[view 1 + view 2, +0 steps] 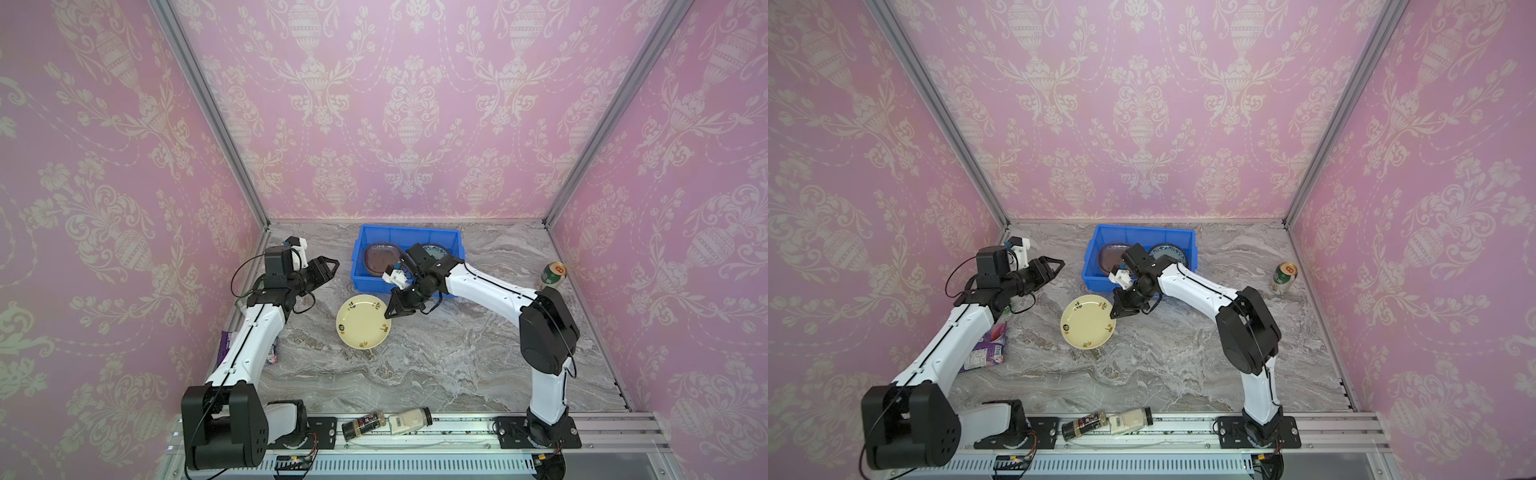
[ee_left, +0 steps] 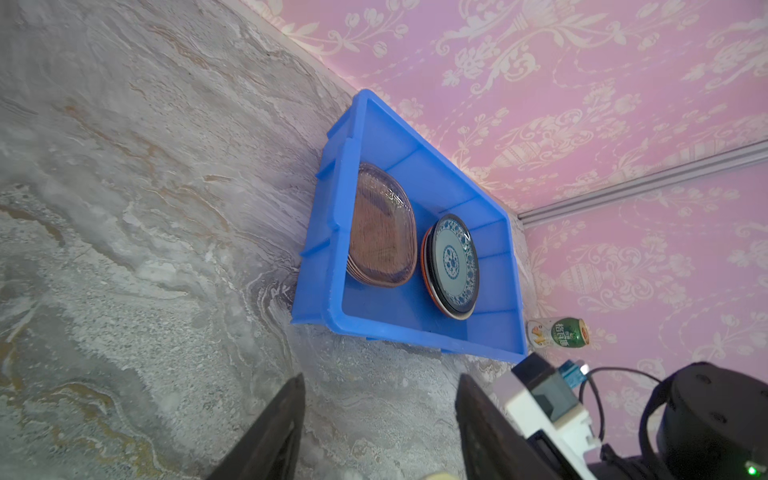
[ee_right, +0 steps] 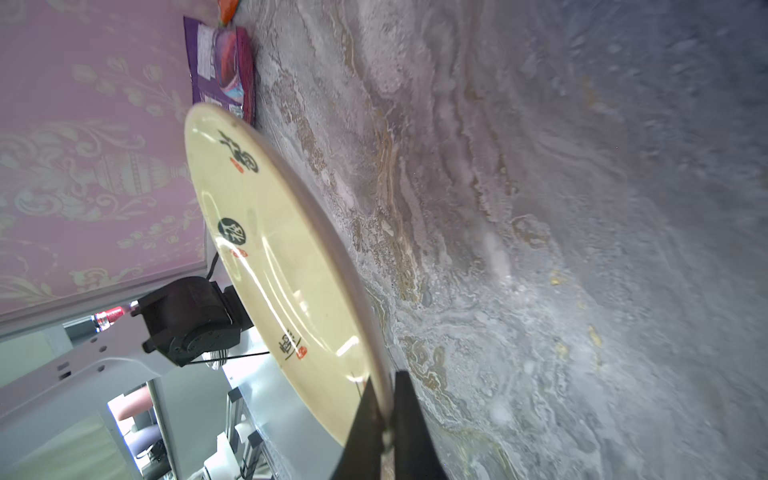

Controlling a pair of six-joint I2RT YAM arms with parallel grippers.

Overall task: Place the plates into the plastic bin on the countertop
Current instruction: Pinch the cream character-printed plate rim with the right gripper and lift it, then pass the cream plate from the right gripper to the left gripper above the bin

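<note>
Your right gripper (image 1: 388, 314) is clamped on the cream plate (image 1: 360, 322) rim. The plate sits tilted mid-countertop (image 1: 436, 365), just in front of the plastic bin (image 1: 368, 282) at the far edge (brownish stack (image 2: 380, 232) and teal plate (image 2: 453, 262) inside). Your left gripper (image 1: 331, 266) is parted and empty, near the left edge.

Countertop (image 1: 436, 365), blue bin (image 1: 368, 281), can (image 1: 552, 275) (upright), purple packet (image 1: 990, 347)
</note>
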